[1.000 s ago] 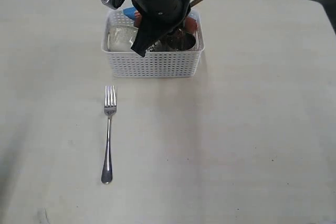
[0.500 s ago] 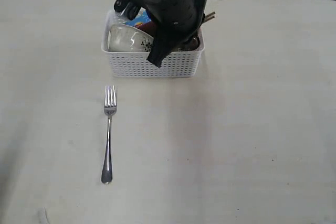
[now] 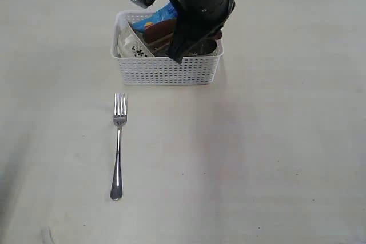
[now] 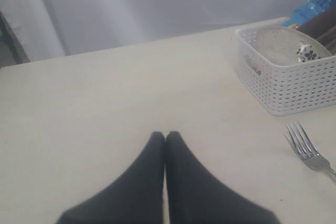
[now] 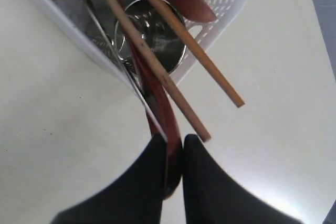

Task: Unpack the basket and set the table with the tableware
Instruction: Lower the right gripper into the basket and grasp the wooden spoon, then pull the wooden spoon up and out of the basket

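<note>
The white basket stands at the back of the table. My right gripper is shut on the handle of the dark red spoon, which still reaches into the basket. A thin steel edge, maybe the knife, lies against that handle at one finger. Two wooden chopsticks stick out over the rim above the steel cup. The pale bowl leans in the basket's left end. The fork lies on the table in front. My left gripper hangs shut and empty over bare table.
A blue chip bag pokes up at the back of the basket. My right arm hangs over the basket and hides its right half. The tabletop stretches wide to the front and right.
My right arm has shifted to the right and back over the basket, pulling the spoon handle along. The bowl has tipped up on its side and the blue bag now shows.
</note>
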Controlling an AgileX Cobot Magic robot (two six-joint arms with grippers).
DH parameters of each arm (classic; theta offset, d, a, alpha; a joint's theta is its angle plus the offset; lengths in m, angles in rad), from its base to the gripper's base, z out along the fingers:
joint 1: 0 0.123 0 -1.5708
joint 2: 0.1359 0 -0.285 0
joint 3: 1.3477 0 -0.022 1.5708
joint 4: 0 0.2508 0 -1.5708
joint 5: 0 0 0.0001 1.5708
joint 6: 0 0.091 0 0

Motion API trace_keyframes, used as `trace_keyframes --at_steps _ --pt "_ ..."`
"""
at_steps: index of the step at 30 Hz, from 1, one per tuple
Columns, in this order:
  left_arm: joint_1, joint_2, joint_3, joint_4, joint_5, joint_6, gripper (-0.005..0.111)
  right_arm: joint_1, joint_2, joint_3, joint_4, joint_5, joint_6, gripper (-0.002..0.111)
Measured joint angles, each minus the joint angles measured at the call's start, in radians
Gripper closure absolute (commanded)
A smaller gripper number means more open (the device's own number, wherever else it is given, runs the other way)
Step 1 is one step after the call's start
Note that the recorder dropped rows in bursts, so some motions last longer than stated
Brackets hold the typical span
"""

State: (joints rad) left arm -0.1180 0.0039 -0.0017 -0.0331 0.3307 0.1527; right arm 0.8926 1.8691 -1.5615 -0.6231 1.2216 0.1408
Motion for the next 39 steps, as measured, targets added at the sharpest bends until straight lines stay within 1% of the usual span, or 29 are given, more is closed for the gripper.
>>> trace_keyframes --at_steps 12,22,39 --pt "0.0 0.0 0.0 0.0 0.0 0.0 0.107 0.0 -0.078 0.031 0.002 0.002 -0.002 0.109" --pt "0.0 0.0 0.0 0.0 0.0 0.0 0.107 0.0 -0.092 0.129 -0.017 -0.002 -0.002 0.109" --pt "0.0 0.0 0.0 0.0 0.0 0.0 0.107 0.0 -0.177 0.133 -0.049 0.0 -0.002 0.109"
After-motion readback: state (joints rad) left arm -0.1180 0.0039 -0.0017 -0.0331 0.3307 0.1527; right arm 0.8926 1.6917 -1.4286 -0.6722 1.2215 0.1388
